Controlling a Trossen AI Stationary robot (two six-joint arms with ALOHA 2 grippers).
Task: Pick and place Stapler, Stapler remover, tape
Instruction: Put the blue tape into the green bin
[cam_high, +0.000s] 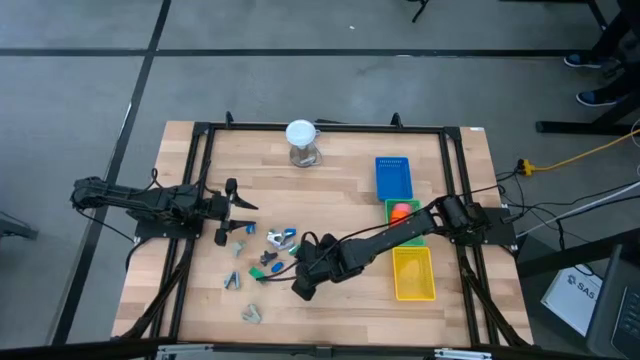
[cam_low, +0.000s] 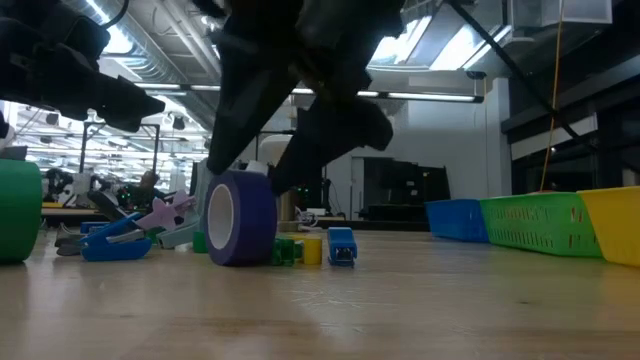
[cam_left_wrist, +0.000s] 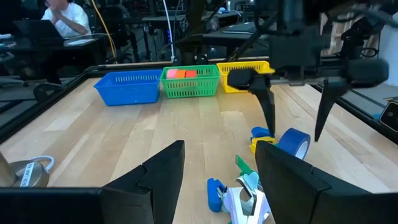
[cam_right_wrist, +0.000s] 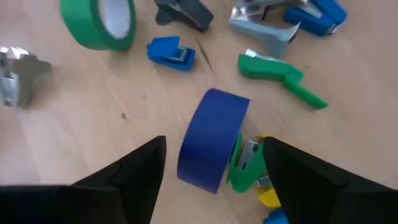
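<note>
A blue tape roll (cam_right_wrist: 212, 140) stands on edge on the wooden table (cam_high: 330, 170), a wide band with a hollow core, directly between the fingers of the right gripper (cam_right_wrist: 211, 171). Those jaws are spread wide and hold nothing; they straddle the roll without touching it. The roll sits in the front middle of the table, in the cluster of loose pieces.

A green tape roll (cam_right_wrist: 99, 22) stands a little way off. Near the blue roll lie a small blue stapler (cam_right_wrist: 171, 53), a green stapler (cam_right_wrist: 273, 71), and small green and yellow pieces just beside the roll's foot. Grey metal claws (cam_right_wrist: 15, 78) lie farther out.

Three baskets line the right side: blue (cam_high: 393, 178), green (cam_high: 405, 222) and yellow (cam_high: 413, 272). The green basket already holds orange and red pieces (cam_left_wrist: 186, 73); the blue and yellow look empty, though the arm hides part of them. So, by my reading, the sorting is barely begun, with most items loose on the table, and the blue roll looks like the next pick.

The left gripper (cam_left_wrist: 217, 180) waits at the left of the table, jaws open and empty. A clear jar (cam_high: 302, 145) with a white lid stands at the far edge.
</note>
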